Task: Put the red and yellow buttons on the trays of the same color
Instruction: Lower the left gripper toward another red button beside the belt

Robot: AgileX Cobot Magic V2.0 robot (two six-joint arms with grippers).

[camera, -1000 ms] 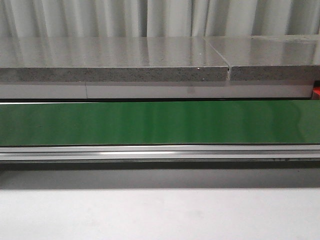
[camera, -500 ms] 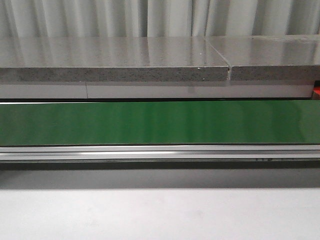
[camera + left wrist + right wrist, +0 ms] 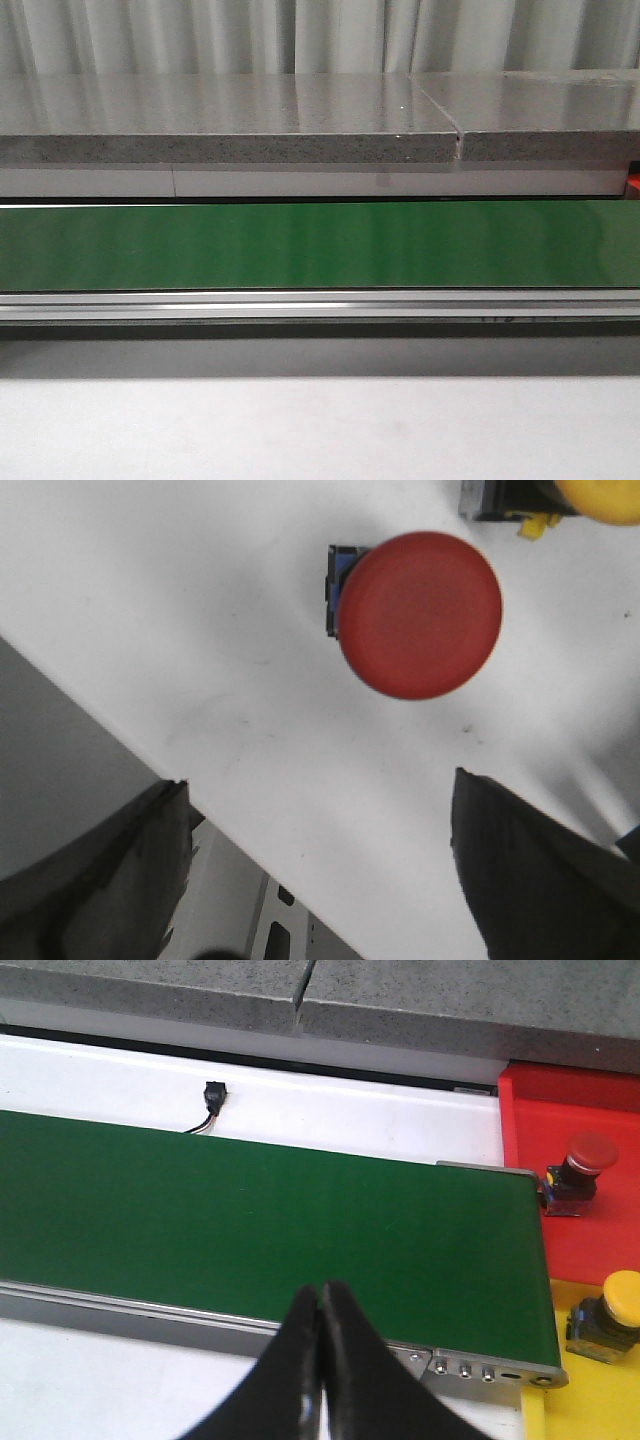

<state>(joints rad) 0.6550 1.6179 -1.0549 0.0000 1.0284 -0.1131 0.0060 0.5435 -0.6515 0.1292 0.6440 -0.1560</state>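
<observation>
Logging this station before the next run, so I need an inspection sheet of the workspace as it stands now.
Surface: white table; green conveyor belt bare.
Job's things: red button and part of a yellow button on the table; second red button on the red tray; second yellow button on the yellow tray.
Clutter: nothing seen.
End effectors: left end effector open above the table near the red button; right end effector shut, empty.
Cables: small black connector with short leads behind the belt.
Surroundings: grey stone slabs, curtain.
</observation>
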